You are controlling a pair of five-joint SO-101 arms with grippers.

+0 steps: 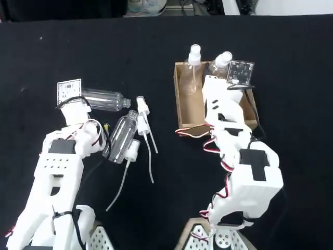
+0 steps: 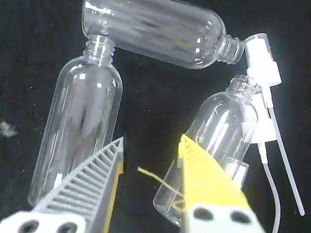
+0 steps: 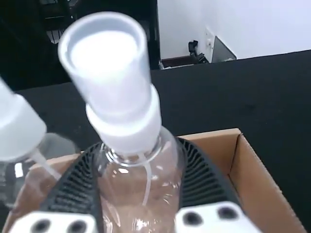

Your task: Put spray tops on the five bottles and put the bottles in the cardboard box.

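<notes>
Three clear bottles without tops lie on the black table: one crosswise [image 2: 155, 31] [image 1: 104, 99], one [image 2: 77, 131] beside my left gripper's grey finger, and one [image 2: 214, 136] [image 1: 123, 136] partly behind its yellow finger. My left gripper [image 2: 151, 141] [image 1: 103, 141] hangs open over the gap between the last two. Loose spray tops [image 2: 262, 63] [image 1: 141, 107] with long tubes lie just right of them. My right gripper [image 3: 138, 160] [image 1: 218, 78] is shut on a capped bottle [image 3: 136, 194] [image 1: 222, 61], held upright in the cardboard box [image 1: 178, 99] [image 3: 243, 155].
A second capped bottle [image 1: 192, 67] [image 3: 14, 131] stands in the box's far left corner. Another spray top [image 1: 132, 151] lies by the left bottles, its tube trailing toward the table's front. Square circuit boards sit on both arms.
</notes>
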